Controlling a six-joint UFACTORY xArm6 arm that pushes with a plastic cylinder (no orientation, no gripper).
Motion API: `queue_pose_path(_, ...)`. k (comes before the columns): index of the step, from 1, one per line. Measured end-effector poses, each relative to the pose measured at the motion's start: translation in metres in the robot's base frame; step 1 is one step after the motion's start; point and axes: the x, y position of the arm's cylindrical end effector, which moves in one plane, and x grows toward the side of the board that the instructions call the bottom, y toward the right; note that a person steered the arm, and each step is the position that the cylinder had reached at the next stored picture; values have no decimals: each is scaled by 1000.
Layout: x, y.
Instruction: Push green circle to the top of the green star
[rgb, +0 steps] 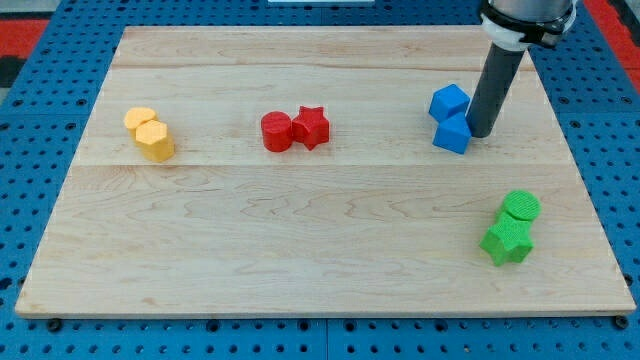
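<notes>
The green circle (521, 207) lies at the view's lower right, touching the upper right side of the green star (507, 241), which sits just below it. My tip (480, 133) stands at the view's upper right, right beside the lower of two blue blocks (452, 133), well above the green pair. The rod rises from the tip toward the view's top edge.
A second blue block (449, 101) sits just above the first. A red circle (277, 131) and a red star (311, 126) touch near the middle top. Two yellow blocks (148, 132) lie at the left. The wooden board (300, 250) ends near the green star.
</notes>
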Motion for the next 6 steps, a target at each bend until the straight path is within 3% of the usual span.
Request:
queue_pose_path(1,12,-8)
queue_pose_path(2,23,26)
queue_pose_path(4,131,87)
queue_pose_path(5,159,84)
queue_pose_path(6,137,73)
